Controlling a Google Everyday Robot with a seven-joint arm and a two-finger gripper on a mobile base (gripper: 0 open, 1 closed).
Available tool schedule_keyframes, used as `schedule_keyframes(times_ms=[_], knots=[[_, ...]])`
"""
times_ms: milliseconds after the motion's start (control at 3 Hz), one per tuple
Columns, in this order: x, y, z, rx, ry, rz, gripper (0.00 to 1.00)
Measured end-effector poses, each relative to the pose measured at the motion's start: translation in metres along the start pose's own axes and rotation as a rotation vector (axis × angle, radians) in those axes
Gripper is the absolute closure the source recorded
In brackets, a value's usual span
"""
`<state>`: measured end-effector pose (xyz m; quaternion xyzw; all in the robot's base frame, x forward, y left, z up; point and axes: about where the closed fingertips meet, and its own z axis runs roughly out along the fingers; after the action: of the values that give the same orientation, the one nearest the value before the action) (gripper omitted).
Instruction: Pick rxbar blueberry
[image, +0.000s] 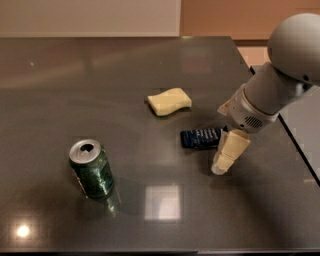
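- Nearest on the dark glossy table (75, 90) are 2 light reflections: a pale square (162, 202) near the middle and a small bright spot (22, 231) at the near left.
- Just beyond them, at the near left, a green soda can (91, 170) stands upright. Its silver top has been opened.
- To the right, and well apart from the can, the gripper (223, 139) hangs low over the table at the right end of the bar.
- The gripper is open and holds nothing. Of its 2 cream fingers (230, 150), 1 reaches down toward the table on the near side of the bar's right end. The other shows only as a small cream wedge on the far side.
- I cannot tell whether the near finger touches the bar or the table.
- The rxbar blueberry (201, 138) lies flat on the table, right of centre. It is a dark navy wrapper with pale lettering, its long side running left to right.
- Farther back and a little to the left, near the bar but apart from it, lies a pale yellow wavy sponge (169, 101).
- The grey arm (272, 95) rises from the gripper to the far right and ends in a large rounded joint at the upper right.
- Beyond the table's far edge stands a pale panel (90, 17).
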<state>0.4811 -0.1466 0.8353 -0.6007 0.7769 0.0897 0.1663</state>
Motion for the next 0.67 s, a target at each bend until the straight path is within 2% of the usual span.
schedule_keyframes(times_ms=[333,667], knots=[[-0.0012,-0.0041,0.0103,-0.019,0.005,0.003,0.00],[-0.0028,-0.0082,0.0173,-0.036,0.008,0.004,0.18]])
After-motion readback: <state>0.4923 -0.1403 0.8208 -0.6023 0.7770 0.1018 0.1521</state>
